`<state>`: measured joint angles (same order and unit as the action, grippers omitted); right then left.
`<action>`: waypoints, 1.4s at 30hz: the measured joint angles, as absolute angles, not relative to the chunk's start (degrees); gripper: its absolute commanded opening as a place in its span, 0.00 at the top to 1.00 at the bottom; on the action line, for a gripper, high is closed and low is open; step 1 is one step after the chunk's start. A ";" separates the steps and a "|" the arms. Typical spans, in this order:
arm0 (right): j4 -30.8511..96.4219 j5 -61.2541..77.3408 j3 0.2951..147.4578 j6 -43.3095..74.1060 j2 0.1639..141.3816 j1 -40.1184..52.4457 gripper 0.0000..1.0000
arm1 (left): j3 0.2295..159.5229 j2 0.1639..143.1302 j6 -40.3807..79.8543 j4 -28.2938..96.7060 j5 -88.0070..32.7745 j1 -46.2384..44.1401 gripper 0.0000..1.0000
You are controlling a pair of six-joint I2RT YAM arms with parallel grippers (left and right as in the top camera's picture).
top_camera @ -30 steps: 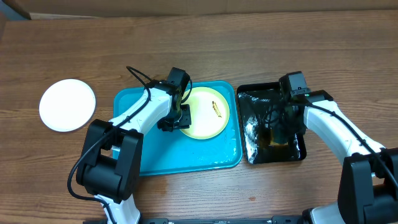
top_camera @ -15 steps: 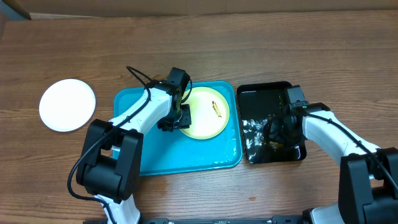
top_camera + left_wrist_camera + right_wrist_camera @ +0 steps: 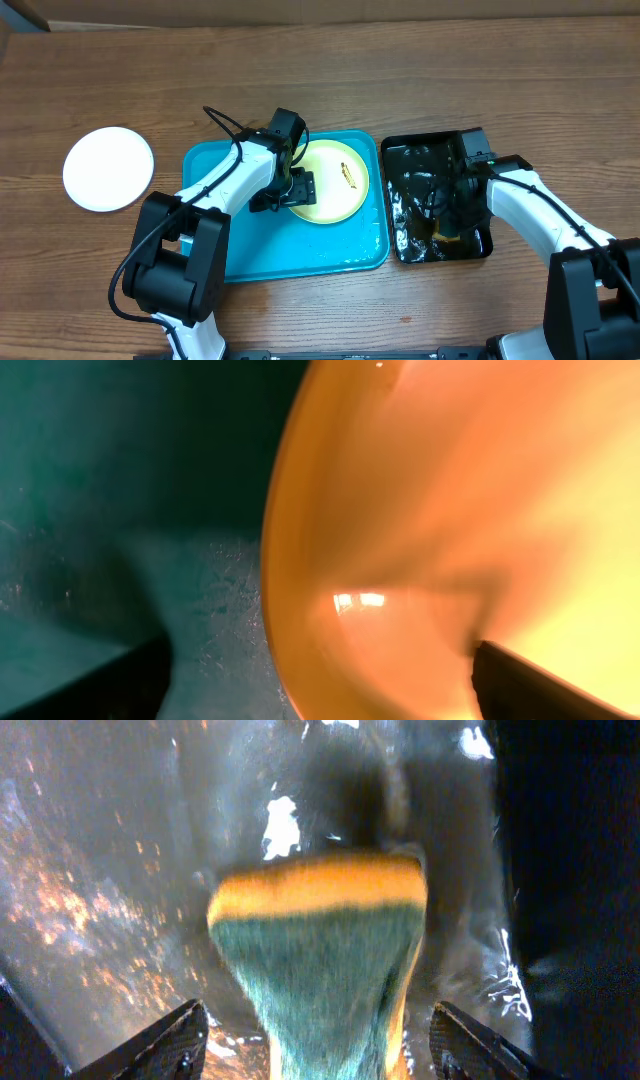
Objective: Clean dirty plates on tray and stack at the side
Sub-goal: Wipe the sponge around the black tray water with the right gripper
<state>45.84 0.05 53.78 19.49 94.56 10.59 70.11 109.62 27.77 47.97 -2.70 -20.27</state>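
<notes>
Bench of brown wood grain [image 3: 500, 80] carries, at its far left, 1 white plate [image 3: 108, 168] lying flat and alone, well apart from the turquoise tray [image 3: 260, 250]. That tray sits left of centre, its floor wet and shining along the near edge. The left gripper [image 3: 297, 190] reaches across the tray to the left rim of the yellow-green plate [image 3: 335, 205], which lies in the tray's far right part. 1 short dark smear [image 3: 348, 175] marks this plate right of its middle. In the left wrist view the jaws stand wide open astride that rim. 1 of the fingers [image 3: 110, 685] is out over the tray floor, with a strip of turquoise showing between it and the rim. The other is over the plate's inner face, and neither is seen pressing on the plate. Just beside the turquoise tray on its right lies a smaller glossy black tray [image 3: 410, 160], wet and glinting. The right gripper [image 3: 448, 212] hangs low over its right half. In the right wrist view a sponge [image 3: 315, 950], yellow with a green scouring face, shows between the jaws with the black tray's wet floor behind it. These jaws are open too, with a gap on each side of the sponge, whose edges are blurred.
</notes>
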 measured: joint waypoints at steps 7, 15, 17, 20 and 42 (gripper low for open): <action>37.39 -1.06 52.69 19.42 94.63 10.59 0.45 | 70.11 109.65 27.77 47.03 -2.70 -20.27 0.08; 33.56 -1.87 50.54 18.85 96.51 10.59 0.96 | 70.11 109.62 27.99 45.98 -2.70 -20.27 0.19; 33.34 -1.93 50.54 19.33 96.66 10.59 0.96 | 70.11 109.62 27.99 45.95 -2.68 -20.27 0.35; 33.08 -1.91 50.54 19.35 96.71 10.59 0.81 | 70.11 109.62 28.14 45.87 -2.35 -20.27 0.49; 40.86 2.76 52.34 20.73 97.08 10.63 0.39 | 70.87 110.83 28.16 43.16 -0.38 -20.21 0.62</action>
<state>40.86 2.76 52.34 20.73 97.08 10.63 70.87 110.83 28.16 43.16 -0.38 -20.21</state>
